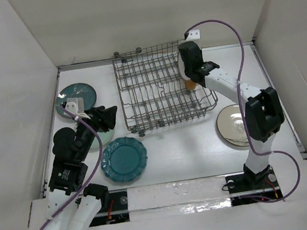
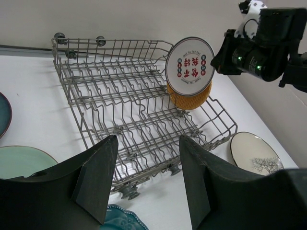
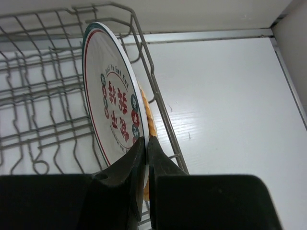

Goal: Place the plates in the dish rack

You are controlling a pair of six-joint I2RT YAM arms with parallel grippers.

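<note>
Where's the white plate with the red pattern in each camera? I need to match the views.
Top external: white plate, an edge-on sliver at the dish rack's right end.
Left wrist: upper right of centre, face toward the camera, upright in the rack.
Right wrist: left of centre, rim pinched by the right gripper.
Shared landmark: the orange-brown plate right behind it.

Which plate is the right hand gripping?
The white plate with red pattern, upright at the dish rack's right end, rim pinched in the right hand. The scalloped teal plate and cream plate lie flat, untouched.
</note>
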